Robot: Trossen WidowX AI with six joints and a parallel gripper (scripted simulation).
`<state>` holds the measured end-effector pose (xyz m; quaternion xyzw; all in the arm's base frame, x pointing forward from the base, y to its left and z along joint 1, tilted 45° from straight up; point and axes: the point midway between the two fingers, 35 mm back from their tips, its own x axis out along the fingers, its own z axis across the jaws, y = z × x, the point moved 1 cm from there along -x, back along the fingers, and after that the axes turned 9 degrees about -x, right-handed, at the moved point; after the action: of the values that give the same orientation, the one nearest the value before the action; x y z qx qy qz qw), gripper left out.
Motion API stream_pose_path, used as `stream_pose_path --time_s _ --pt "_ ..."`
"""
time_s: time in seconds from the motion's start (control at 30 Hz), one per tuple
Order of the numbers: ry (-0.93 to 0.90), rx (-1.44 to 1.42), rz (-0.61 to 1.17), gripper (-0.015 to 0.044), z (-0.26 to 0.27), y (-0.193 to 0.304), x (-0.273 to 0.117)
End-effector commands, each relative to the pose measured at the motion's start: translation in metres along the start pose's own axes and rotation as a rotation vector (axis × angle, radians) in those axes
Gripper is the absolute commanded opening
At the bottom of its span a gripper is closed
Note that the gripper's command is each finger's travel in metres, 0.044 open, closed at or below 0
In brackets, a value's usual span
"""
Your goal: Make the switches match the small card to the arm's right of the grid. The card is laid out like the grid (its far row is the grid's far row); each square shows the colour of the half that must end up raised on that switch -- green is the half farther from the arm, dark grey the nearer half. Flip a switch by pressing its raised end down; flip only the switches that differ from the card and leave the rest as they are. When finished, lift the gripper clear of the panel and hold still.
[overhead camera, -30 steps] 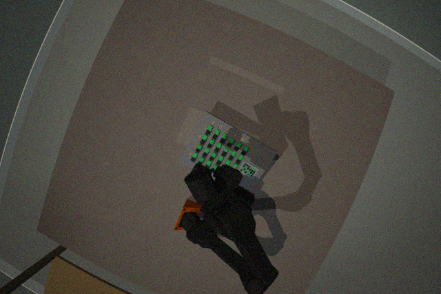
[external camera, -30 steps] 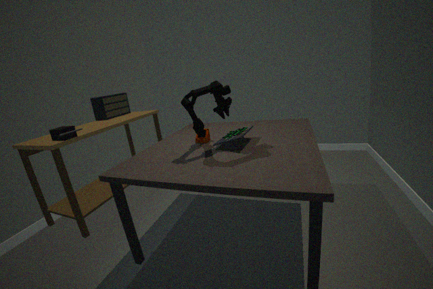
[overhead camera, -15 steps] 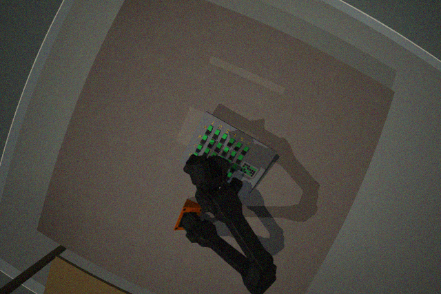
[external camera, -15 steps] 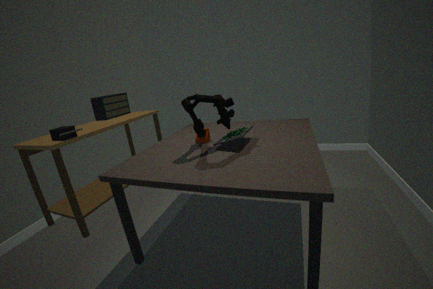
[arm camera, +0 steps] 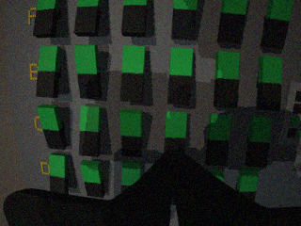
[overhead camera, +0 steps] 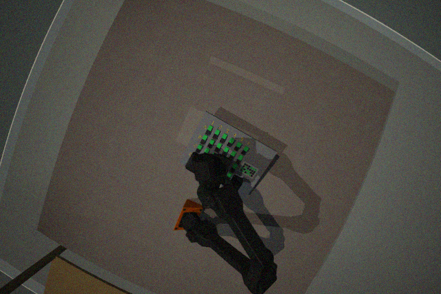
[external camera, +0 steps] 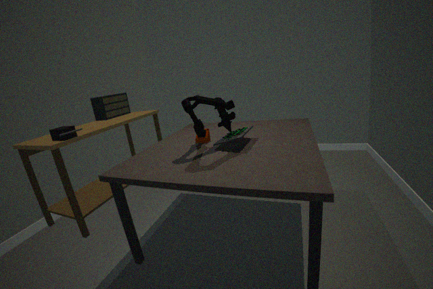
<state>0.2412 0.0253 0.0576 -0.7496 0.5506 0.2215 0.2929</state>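
The tilted grey panel (overhead camera: 262, 150) (arm camera: 21, 155) carries rows A to D of rocker switches, each with a green far half and a dark near half. The small card (overhead camera: 249, 170) lies to the right of the grid; its squares are too small to read, and only its edge shows in the wrist view. My gripper (external camera: 231, 132) (arm camera: 172, 157) is shut and empty. Its tips are low over the panel, at the near, dark half of switch C4 (arm camera: 176, 124); touching or just above, I cannot tell. The fingers hide much of row D, including D4. Which halves are raised is hard to tell.
The arm's orange base (overhead camera: 192, 207) (external camera: 203, 137) stands on the table (overhead camera: 149, 98) (external camera: 279, 163) on the panel's near side. The arm covers the panel's near-left part in the top view. A wooden side bench (external camera: 94, 127) with a drawer box (external camera: 111, 106) stands apart from the table.
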Motion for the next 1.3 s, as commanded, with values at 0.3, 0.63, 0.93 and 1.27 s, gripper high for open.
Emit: stream_pose_path --time_s 0.3,0.63,0.93,1.27 --pt "0.009 -0.01 0.008 0.0 -0.0011 0.0041 0.0114" --pt "0.009 -0.01 0.008 0.0 -0.0011 0.0041 0.0114" --pt "0.009 -0.01 0.008 0.0 -0.0011 0.0041 0.0114" --pt "0.009 -0.01 0.008 0.0 -0.0011 0.0041 0.0123"
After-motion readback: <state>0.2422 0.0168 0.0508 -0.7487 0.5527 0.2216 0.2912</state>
